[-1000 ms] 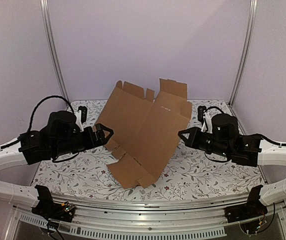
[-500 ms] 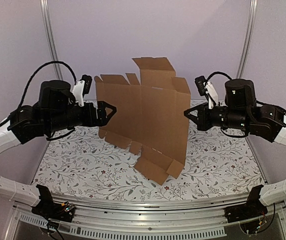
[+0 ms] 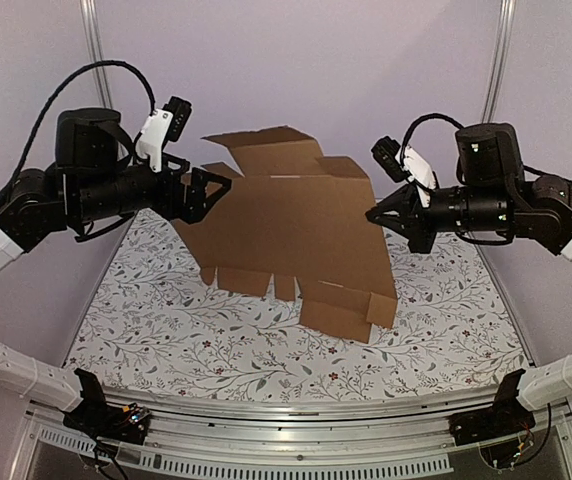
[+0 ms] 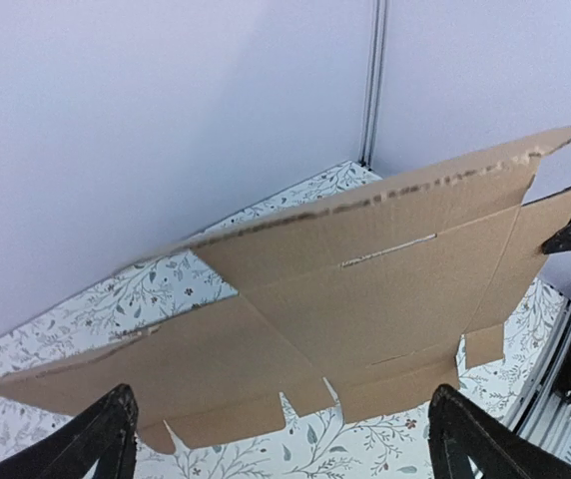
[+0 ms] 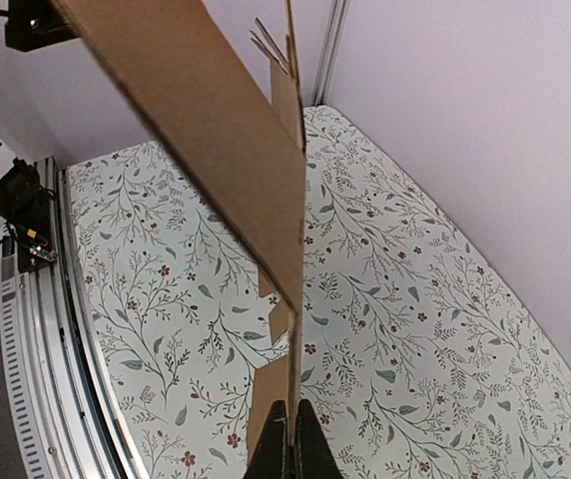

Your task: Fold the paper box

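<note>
**The right robot arm holds a flat paper box above the table**

Over the table's [image 3: 216, 350] left side, the left gripper [image 3: 209, 192] stands wide apart, its black fingers [image 4: 106, 439] framing the near edge of the brown sheet without clamping it; whether they touch the cardboard cannot be told. Above the table's middle, the paper box [image 3: 286, 230] is an unfolded die-cut sheet. It is lifted off the flowered tabletop and hangs roughly upright and broadside, with creases and a slot showing, tabs along its top and small flaps dangling from its lower edge. Over the table's right side, the right gripper [image 3: 374, 214] is pinched tight on the sheet's right-hand edge, fingers pressed together on the cardboard, which rises edge-on from them in the right wrist view.
</note>
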`<move>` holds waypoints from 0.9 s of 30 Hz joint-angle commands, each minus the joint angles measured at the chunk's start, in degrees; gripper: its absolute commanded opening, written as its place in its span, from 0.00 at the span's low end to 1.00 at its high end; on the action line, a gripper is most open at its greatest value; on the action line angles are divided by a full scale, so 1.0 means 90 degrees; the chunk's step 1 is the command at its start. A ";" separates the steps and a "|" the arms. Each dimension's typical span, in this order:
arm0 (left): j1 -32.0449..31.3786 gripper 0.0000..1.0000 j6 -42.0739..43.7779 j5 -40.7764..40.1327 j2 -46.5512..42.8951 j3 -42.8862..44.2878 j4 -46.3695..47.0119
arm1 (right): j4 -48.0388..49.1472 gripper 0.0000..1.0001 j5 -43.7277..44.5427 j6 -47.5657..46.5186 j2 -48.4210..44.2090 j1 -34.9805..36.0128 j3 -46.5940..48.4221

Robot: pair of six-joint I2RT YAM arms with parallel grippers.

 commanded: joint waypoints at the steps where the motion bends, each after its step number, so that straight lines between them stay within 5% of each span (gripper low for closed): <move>1: 0.0042 0.98 0.1660 0.0454 -0.0022 0.0437 0.0110 | -0.0638 0.00 -0.0631 -0.1298 0.0254 -0.0032 0.0603; 7: 0.0027 0.97 0.3160 0.0810 -0.0200 0.0237 0.0556 | -0.0873 0.00 -0.0483 -0.1594 0.0463 -0.0044 0.0909; 18: -0.0068 0.94 0.4518 0.0585 -0.0388 -0.0150 0.0492 | -0.0897 0.00 -0.0304 -0.1500 0.0502 -0.0041 0.0901; 23: -0.0170 0.86 0.4969 0.0618 -0.0210 -0.0099 0.0472 | -0.0881 0.00 -0.0328 -0.1469 0.0539 -0.0039 0.0929; 27: -0.0292 0.70 0.5472 0.0898 -0.0150 -0.0144 0.0482 | -0.0887 0.00 -0.0343 -0.1408 0.0588 -0.0041 0.0949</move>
